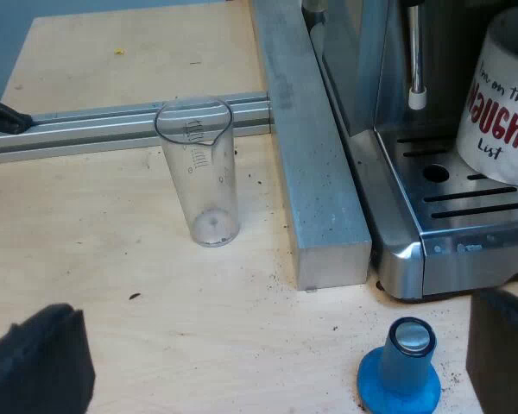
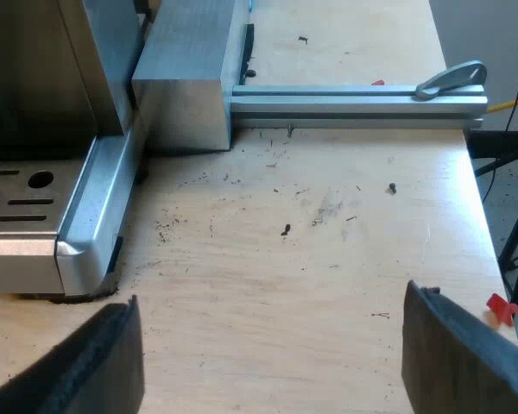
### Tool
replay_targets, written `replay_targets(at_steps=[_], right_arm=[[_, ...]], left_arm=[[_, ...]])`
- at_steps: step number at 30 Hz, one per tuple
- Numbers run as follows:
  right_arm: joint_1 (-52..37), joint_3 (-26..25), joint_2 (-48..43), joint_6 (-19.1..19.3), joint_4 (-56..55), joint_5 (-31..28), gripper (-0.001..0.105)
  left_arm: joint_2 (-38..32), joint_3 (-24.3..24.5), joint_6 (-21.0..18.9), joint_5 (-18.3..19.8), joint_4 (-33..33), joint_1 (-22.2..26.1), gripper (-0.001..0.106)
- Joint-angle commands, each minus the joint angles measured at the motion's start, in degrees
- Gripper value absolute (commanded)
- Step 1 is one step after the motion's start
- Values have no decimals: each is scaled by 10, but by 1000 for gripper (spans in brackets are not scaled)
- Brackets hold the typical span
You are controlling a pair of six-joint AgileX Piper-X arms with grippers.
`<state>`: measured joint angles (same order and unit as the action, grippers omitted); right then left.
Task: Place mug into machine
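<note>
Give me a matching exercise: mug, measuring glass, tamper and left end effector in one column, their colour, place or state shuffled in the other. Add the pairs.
Column one
1. mug
2. measuring glass
3. tamper
4. left end effector

Column two
a. blue, standing on the table
b. open, holding nothing
c. white with red lettering, on the drip tray
d. clear, upright

Pairs: 1-c, 2-d, 3-a, 4-b
</note>
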<state>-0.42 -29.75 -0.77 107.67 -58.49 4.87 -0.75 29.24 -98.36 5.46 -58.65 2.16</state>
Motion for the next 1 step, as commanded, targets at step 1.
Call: replay_targets(at_steps=[1], right_arm=[[0, -1, -22, 2, 2, 1, 64]], left_arm=[[-80, 1, -3, -10, 5, 0, 89]])
